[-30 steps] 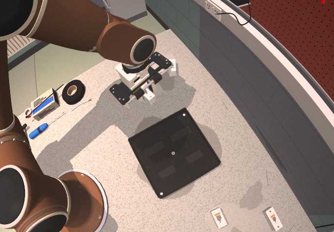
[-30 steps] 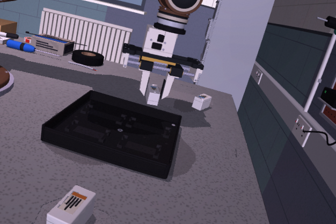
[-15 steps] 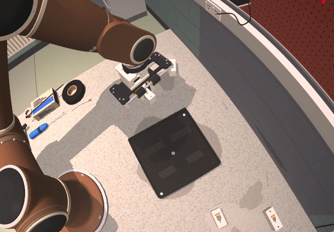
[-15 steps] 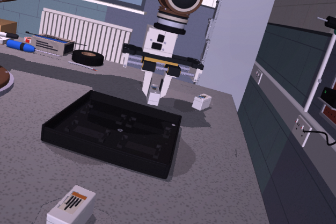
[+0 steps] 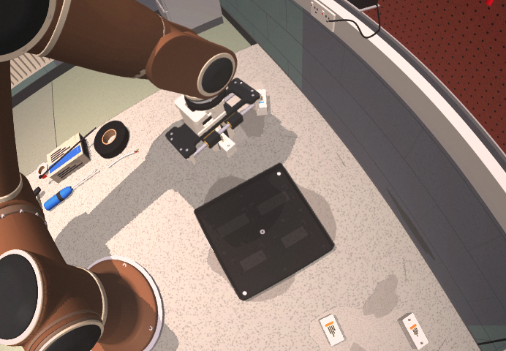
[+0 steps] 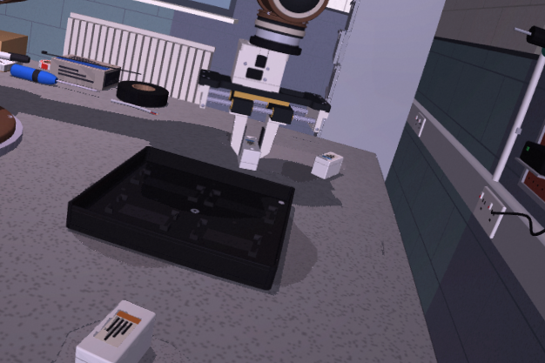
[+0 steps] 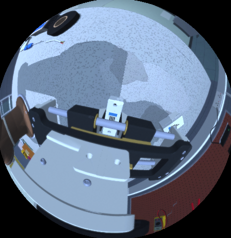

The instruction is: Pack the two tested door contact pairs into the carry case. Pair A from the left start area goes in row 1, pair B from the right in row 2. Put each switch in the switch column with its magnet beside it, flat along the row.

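Observation:
The blue-marked white piece (image 7: 112,115) of pair A lies on the bench just behind the far edge of the black carry case (image 5: 264,231), clamped in my closed gripper (image 6: 252,153). Its blue-marked partner (image 6: 327,164) sits a short way beyond, near the bench's far corner. The case (image 6: 185,213) is empty, its four dark slots bare. The two orange-marked pieces of pair B (image 5: 331,329) (image 5: 415,330) lie flat and apart at the near end of the bench.
The grey wall panel (image 5: 386,136) with sockets runs along the bench's long side. A tape roll (image 5: 111,139), a small tester box (image 5: 68,156), a blue screwdriver (image 5: 58,198) and a wire offcut lie at the far left. My arm's base (image 5: 129,298) stands beside the case.

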Available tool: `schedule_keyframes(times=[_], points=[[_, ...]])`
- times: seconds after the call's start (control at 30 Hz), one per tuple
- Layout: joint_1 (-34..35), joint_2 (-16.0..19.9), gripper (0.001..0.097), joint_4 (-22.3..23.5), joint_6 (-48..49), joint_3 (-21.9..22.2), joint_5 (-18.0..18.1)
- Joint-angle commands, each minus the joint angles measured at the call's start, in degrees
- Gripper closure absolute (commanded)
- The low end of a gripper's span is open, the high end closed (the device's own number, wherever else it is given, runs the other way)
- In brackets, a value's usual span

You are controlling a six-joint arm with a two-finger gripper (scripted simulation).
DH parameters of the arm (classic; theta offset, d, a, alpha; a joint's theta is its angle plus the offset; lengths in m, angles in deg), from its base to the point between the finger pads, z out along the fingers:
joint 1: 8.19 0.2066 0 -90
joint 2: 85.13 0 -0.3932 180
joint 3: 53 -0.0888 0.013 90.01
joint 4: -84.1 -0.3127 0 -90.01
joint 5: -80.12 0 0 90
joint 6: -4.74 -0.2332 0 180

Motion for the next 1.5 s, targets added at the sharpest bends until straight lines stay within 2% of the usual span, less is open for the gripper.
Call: schedule_keyframes(times=[0.0,0.5,0.83,1.07,1.2,1.47], points=[[0.00,-0.15,0.0958,0.00,0.00,0.07,-0.12],[0.00,-1.22,0.0958,0.00,0.00,0.28,-1.42],[0.00,-4.35,0.0958,0.00,0.00,1.18,-5.40],[0.00,-4.94,0.0958,0.00,0.00,1.38,-6.25],[0.00,-7.37,0.0958,0.00,0.00,2.44,-9.65],[0.00,-14.18,0.0958,0.00,0.00,7.40,-21.40]])
